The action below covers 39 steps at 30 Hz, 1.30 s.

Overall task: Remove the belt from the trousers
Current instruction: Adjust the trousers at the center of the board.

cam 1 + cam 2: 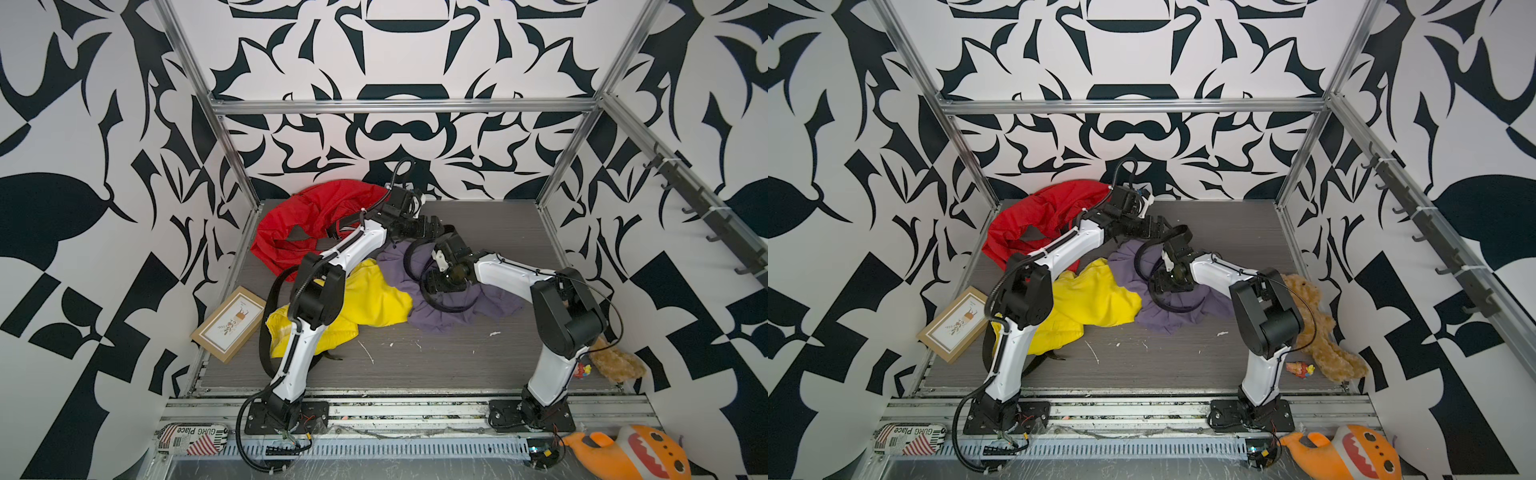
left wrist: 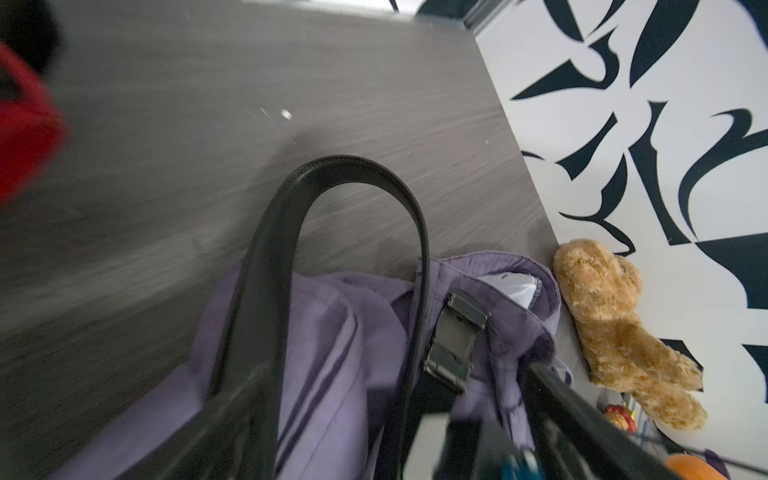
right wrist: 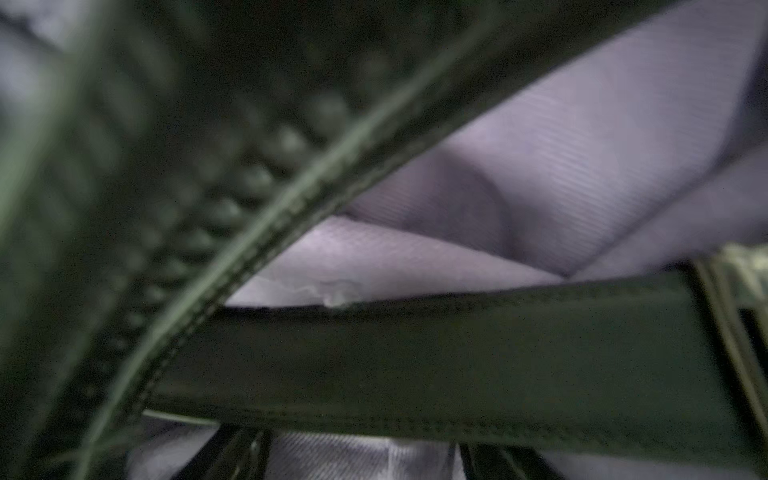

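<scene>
The left gripper [image 1: 436, 227] is spread wide, its fingers [image 2: 582, 419] well apart and pinching nothing (the belt [image 2: 357, 166] arches up between them). The right gripper [image 1: 432, 286] is down on the purple trousers [image 1: 490, 303]; I cannot tell whether it grips. The belt is black and stitched, looped over the trousers mid-table [image 1: 415, 365], with its buckle [image 2: 455, 340] on the cloth. The right wrist view is dark and blurred, with straps crossing close.
</scene>
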Each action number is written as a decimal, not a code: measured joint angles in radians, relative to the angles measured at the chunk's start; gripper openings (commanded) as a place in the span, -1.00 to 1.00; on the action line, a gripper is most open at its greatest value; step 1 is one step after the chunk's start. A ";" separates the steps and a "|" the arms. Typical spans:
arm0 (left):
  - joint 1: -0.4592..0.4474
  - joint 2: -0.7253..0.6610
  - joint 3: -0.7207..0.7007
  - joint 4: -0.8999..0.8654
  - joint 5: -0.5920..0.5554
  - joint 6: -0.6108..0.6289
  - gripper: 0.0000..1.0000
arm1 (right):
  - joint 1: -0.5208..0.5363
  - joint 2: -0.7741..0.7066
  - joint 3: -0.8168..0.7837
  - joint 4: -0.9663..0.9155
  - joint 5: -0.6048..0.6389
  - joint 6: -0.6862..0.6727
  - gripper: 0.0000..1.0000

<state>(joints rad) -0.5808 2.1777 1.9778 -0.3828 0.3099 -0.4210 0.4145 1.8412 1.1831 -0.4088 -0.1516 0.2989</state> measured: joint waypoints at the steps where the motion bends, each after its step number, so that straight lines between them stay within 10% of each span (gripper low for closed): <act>1: 0.005 -0.047 -0.026 -0.002 -0.018 0.007 0.98 | -0.019 0.004 0.003 0.007 0.000 -0.008 0.43; 9: 0.020 -0.406 -0.325 0.074 -0.165 0.050 0.99 | -0.195 0.003 -0.006 0.015 -0.011 -0.056 0.44; 22: -0.037 -0.427 -0.736 -0.033 -0.259 -0.003 0.72 | -0.302 -0.091 -0.031 -0.092 -0.001 -0.110 0.57; 31: -0.040 -0.465 -0.814 -0.041 -0.280 -0.026 0.32 | -0.111 -0.412 0.035 -0.299 0.124 -0.109 0.58; 39: -0.040 -0.471 -0.882 -0.022 -0.283 -0.037 0.10 | 0.211 -0.086 0.215 -0.244 0.247 -0.109 0.66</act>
<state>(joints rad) -0.6212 1.7069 1.0962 -0.4046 0.0269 -0.4576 0.6254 1.7550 1.3979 -0.6529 0.0952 0.1894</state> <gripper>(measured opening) 0.577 0.817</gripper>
